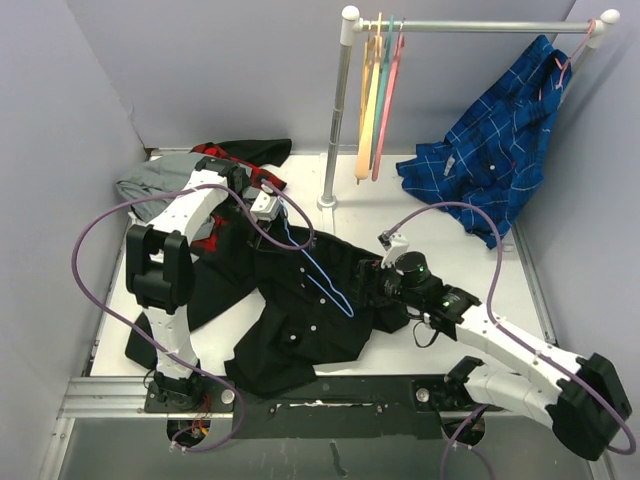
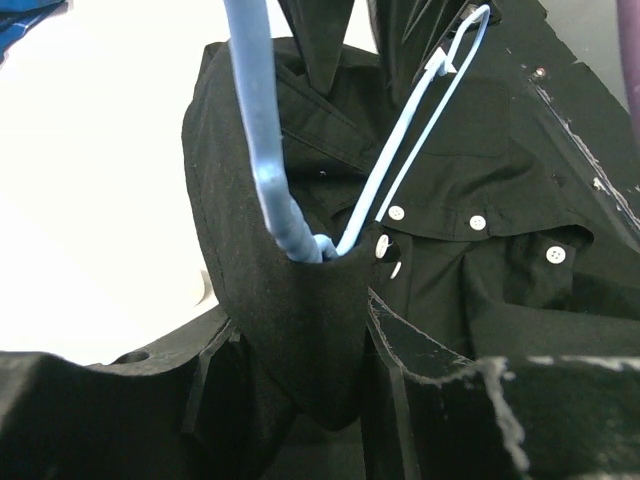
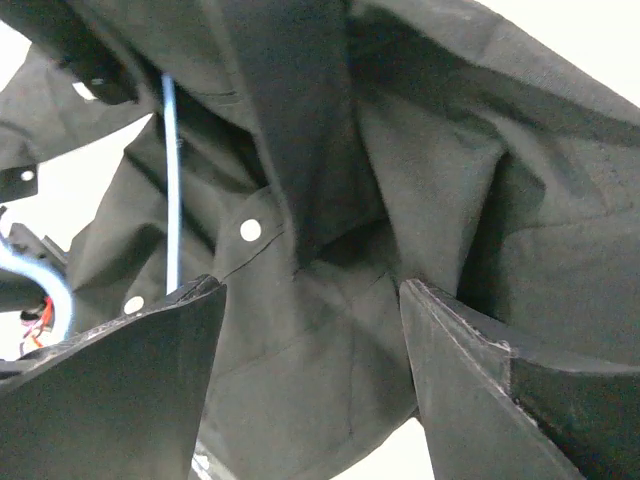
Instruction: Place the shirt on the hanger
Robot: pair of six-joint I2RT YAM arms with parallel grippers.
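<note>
The black shirt [image 1: 300, 325] lies crumpled across the middle of the table, small pale buttons showing. The light-blue hanger [image 1: 322, 282] lies slanted on it, its hook end up by my left gripper [image 1: 268, 208]. In the left wrist view the hanger [image 2: 262, 150] runs down behind a fold of the shirt's collar [image 2: 300, 300], and my left gripper [image 2: 300, 318] is shut on that fold. My right gripper [image 1: 378, 282] is at the shirt's right edge. In the right wrist view it [image 3: 310, 290] is closing on a bunch of shirt cloth [image 3: 430, 180], with the hanger wire [image 3: 171, 180] at the left.
A clothes rail on a post [image 1: 335, 130] stands at the back with pink, teal and yellow hangers [image 1: 378, 95]. A blue plaid shirt [image 1: 500, 150] hangs at the rail's right end. A red-and-black checked garment [image 1: 245, 160] and a grey garment [image 1: 150, 185] lie back left. Walls close in on three sides.
</note>
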